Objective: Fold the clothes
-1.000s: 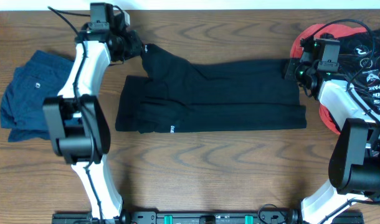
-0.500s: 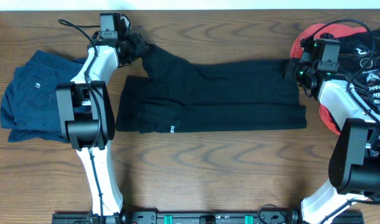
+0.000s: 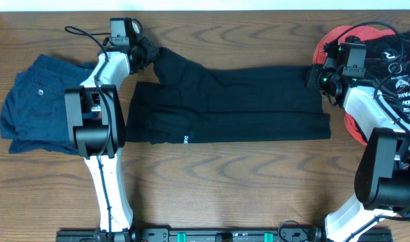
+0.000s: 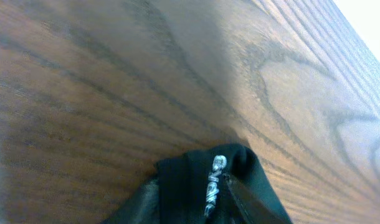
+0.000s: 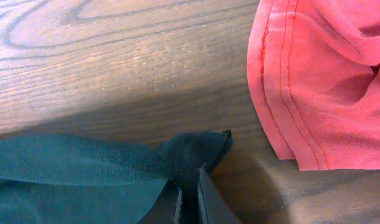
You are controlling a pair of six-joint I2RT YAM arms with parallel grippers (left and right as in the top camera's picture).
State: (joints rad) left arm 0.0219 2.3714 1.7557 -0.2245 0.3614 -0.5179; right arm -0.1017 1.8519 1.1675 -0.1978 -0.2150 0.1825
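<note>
Garment: the trousers lay flat, running left to right across the middle of the counter, with 1 corner drawn toward the far edge.
Handling: probably light, soft and limp. They would sag and crease, but were not fragile.
Where to hold: corners or hems looked best, with both ends held at once.
Left end: the left hand was closing on the far-left corner, by the white logo.
Right end: the right hand pinched the far-right corner, just beside the red garment.
Other piece: the shorts lay near the left edge, apart from the trousers.
Surface: smooth brown wood that cloth would likely slide on.
Room: there was a bare strip along the near edge, and the right edge was crowded by a printed jersey.
</note>
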